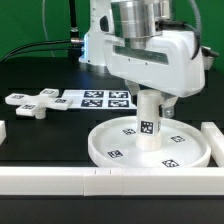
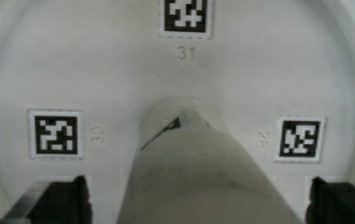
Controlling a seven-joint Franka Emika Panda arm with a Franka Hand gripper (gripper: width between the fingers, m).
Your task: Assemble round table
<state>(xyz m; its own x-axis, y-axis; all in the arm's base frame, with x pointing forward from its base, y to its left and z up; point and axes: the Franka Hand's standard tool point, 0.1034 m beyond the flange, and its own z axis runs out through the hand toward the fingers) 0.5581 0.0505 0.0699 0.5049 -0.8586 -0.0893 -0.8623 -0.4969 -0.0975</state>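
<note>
Exterior view shows me the leg [image 1: 147, 122] upright on the disc [image 1: 105, 150], gripper [image 1: 149, 97] spread astride it (cross base [image 1: 30, 103] unattached, lying apart).

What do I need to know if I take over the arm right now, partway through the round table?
Jaws: the gripper is down over the leg. The wrist view shows a gap on each side of the leg, so the jaws look open.
Parts: the leg stands upright at the middle of the disc. The cross base lies loose at the exterior view's left, beside the marker board.
Done: the leg is set on the disc, but I cannot tell whether it is fully fixed.
Left: probably check the leg, then fetch the cross base and fit it on top of the leg.
</note>
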